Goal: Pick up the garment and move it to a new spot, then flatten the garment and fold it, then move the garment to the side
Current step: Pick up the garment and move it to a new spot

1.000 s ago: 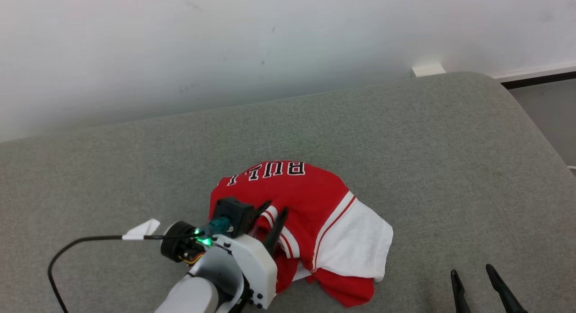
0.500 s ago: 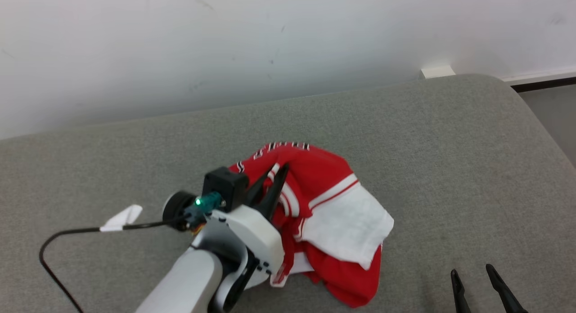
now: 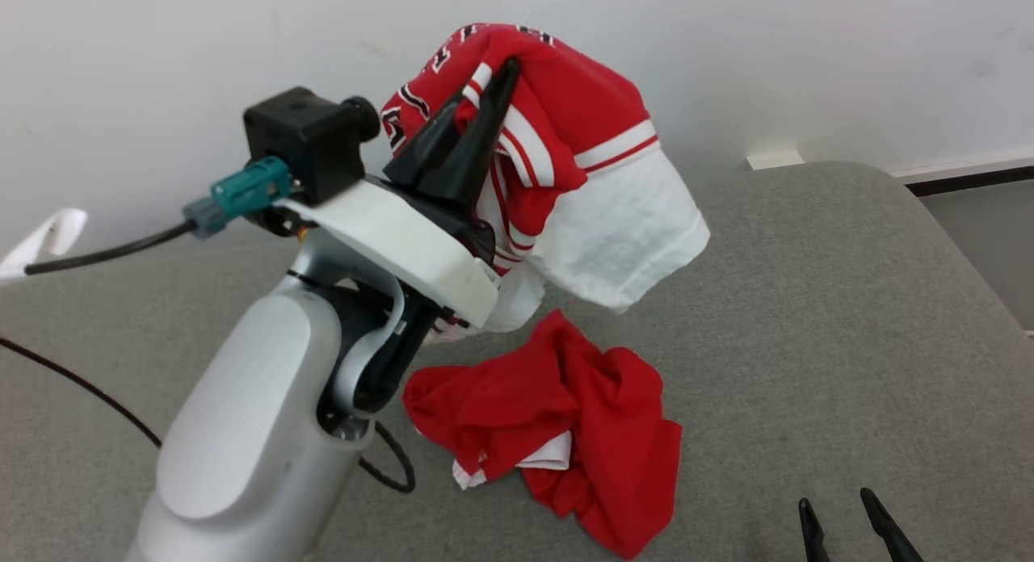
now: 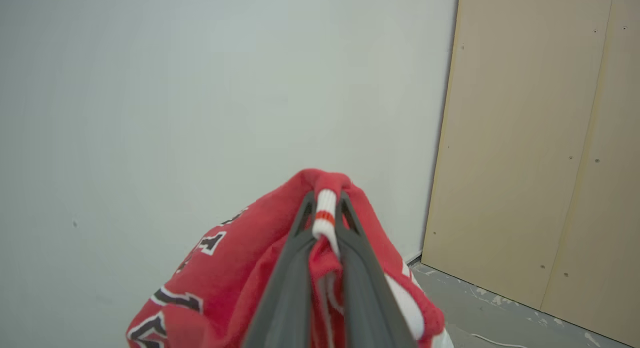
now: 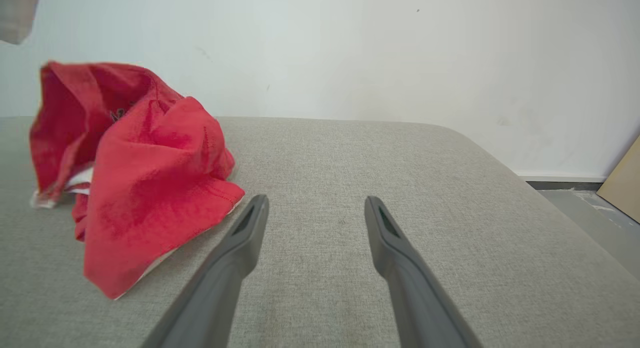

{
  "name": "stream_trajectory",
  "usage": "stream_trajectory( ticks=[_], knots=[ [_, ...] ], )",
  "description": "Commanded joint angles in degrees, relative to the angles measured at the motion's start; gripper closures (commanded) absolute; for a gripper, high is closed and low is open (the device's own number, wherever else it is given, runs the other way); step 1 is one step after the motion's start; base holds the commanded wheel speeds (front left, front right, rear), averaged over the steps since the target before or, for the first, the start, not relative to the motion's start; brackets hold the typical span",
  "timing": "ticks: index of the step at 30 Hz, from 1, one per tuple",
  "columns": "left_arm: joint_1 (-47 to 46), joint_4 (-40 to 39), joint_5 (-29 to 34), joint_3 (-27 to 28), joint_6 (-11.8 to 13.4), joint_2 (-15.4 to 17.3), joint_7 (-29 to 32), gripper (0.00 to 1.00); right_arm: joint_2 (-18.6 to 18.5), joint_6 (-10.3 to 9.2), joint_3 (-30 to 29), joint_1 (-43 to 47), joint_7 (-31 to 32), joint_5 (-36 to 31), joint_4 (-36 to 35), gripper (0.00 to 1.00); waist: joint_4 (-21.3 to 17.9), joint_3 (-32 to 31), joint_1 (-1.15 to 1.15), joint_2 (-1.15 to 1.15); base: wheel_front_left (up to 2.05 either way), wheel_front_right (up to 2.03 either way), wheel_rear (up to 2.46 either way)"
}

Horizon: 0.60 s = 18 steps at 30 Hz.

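Right jaws, lower right of the head view: fingers (image 3: 812, 534) well apart, nothing between them, low over the grey cushion (image 3: 808, 304). In my right wrist view both fingers (image 5: 235, 258) point along bare cushion toward the wall. A separate red garment lies ahead and to the left, its hem just beside the left fingertip. Cannot tell whether they touch.

Left arm (image 3: 242, 417) is raised, forearm pale, wrist camera (image 3: 303, 138) on top, black cable (image 3: 105, 251) trailing off left with a white tag (image 3: 40, 235) on it.

Left jaws are closed on the jersey, up in front of the wall. Fingers (image 3: 485, 118) are pressed together with cloth pinched between them. In my left wrist view a white strip with a red stripe (image 4: 325, 213) stands up between the two fingers (image 4: 290, 278), and red cloth bunches over the tips.

There are two separate garments. The upper one, the jersey, hangs from the left jaws, clear of the cushion: red with black-and-white lettering at the top, white-and-red bands, and a white panel (image 3: 622, 231) drooping to the right. The lower one (image 3: 557, 408) is a crumpled red heap resting on the cushion just beside my left arm, below the hanging jersey. Cushion shows between them.

Beyond: white wall (image 3: 161, 45). The left wrist view also takes in a beige panel (image 4: 540, 138) leaning at the right and grey floor (image 4: 480, 298) at its foot.
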Motion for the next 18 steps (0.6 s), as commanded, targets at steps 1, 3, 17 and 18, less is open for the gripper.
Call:
stream_trajectory(
  ticks=[1, 3, 17, 18],
  knots=[
    [-1.2, -0.6, 0.4, 0.5, 0.1, 0.4, 0.2, 1.0, -0.1, -0.14, 0.0, 0.3, 0.0, 0.3, 0.2, 0.0, -0.3, -0.1, 0.0, 0.0, 0.0, 0.0, 0.0],
    [-2.2, -0.8, 0.6, 1.1, 0.5, 0.9, 0.4, 1.0, -0.1, -0.14, 0.0, 0.2, 0.0, 0.6, 0.4, 0.0, -0.5, -0.3, 0.0, 0.0, 0.0, 0.0, 0.0],
    [2.8, 1.0, 2.5, 9.2, 3.6, 12.9, 2.9, 1.0, -0.1, -0.14, -2.6, 3.0, 0.0, 0.0, -0.2, 0.0, 5.7, -0.5, 0.0, 0.0, 0.0, 0.0, 0.0],
    [3.8, 1.9, 2.8, 9.6, 4.0, 13.8, 2.9, 1.0, -0.1, -0.14, -2.8, 3.1, 0.0, -0.1, -0.3, 0.0, 6.8, -0.4, 0.0, 0.0, 0.0, 0.0, 0.0]
  ],
)
